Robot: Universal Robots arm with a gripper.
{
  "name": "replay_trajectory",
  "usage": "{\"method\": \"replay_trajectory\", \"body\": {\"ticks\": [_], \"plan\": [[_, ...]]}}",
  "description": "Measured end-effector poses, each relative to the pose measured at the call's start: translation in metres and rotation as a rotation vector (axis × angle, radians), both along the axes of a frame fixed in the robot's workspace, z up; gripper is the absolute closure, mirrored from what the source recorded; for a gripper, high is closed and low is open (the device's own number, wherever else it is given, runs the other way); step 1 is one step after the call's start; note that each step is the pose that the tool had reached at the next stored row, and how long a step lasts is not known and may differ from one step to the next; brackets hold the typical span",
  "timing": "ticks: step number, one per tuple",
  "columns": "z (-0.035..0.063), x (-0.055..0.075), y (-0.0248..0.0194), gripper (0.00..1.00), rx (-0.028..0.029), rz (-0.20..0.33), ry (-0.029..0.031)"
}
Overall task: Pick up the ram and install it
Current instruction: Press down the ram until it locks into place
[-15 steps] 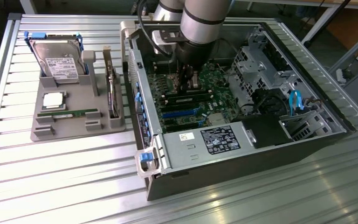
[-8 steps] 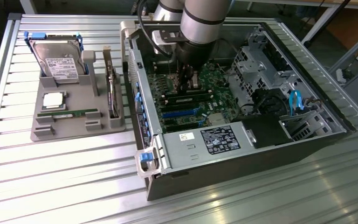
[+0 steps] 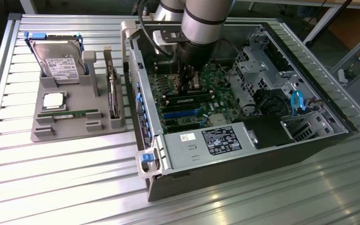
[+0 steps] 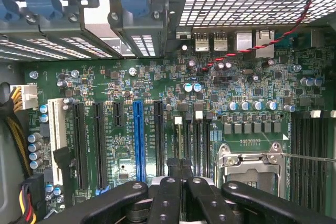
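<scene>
One ram (image 3: 181,99), a long dark green stick, stands along a slot on the motherboard (image 3: 214,77) inside the open computer case. My gripper (image 3: 189,88) hangs straight down from the arm just above that stick. In the wrist view the gripper (image 4: 181,165) has its black fingers pressed together, shut, with nothing visible between them, over the narrow memory slots (image 4: 192,137) beside the processor socket (image 4: 251,165). A twin ram (image 3: 77,114) lies flat in the grey holder (image 3: 80,125) at the exterior view's left.
The holder also carries a hard drive (image 3: 58,58), a silver processor (image 3: 54,100) and an upright expansion card (image 3: 112,89). Case walls, a drive cage (image 3: 264,61), the power supply (image 3: 221,140) and a blue cable (image 3: 296,103) surround the board. A blue card slot (image 4: 138,140) lies nearby.
</scene>
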State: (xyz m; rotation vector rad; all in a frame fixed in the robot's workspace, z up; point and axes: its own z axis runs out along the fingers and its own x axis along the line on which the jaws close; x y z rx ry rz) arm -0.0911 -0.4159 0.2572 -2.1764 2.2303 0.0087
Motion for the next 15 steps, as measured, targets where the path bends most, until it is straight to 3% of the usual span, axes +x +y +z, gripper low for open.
{"method": "replay_trajectory", "body": {"ticks": [8, 11, 15], "plan": [[-0.0053, -0.003, 0.0000, 0.91, 0.0001, 0.000, -0.0001], [-0.0058, -0.018, 0.0000, 0.91, 0.0001, 0.000, -0.0015], [-0.0083, -0.018, 0.0000, 0.91, 0.0002, 0.000, -0.0015]]}}
